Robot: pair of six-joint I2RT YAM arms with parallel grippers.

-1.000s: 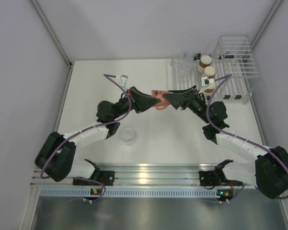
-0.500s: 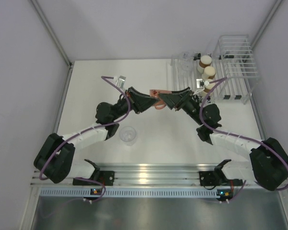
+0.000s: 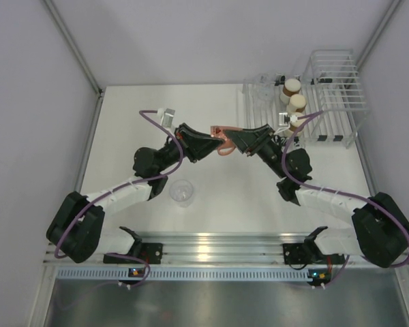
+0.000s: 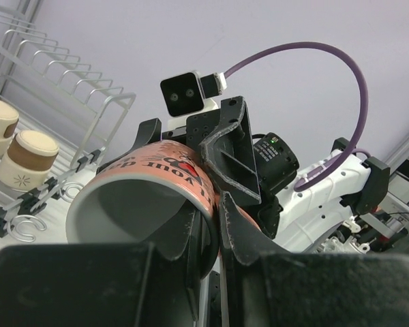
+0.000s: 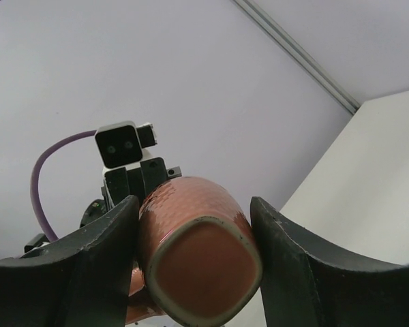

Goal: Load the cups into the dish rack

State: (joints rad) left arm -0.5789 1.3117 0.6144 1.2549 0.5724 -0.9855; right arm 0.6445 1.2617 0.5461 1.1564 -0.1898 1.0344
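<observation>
A salmon-orange cup hangs on its side above the table's middle, between both grippers. My left gripper is shut on the cup's rim, one finger inside and one outside by the handle. My right gripper is shut on the cup's base end, a finger against each side. Three cream-and-brown cups stand upside down on the dish rack at the back right. A clear cup stands on the table near the left arm. Another clear cup sits at the rack's left end.
The rack's tall wire basket stands at the far right corner, against the side wall. In the left wrist view the rack's bars and two of the cream-and-brown cups lie to the left, beyond the held cup.
My right gripper has shut around the cup's base end. It has drifted a little left.
</observation>
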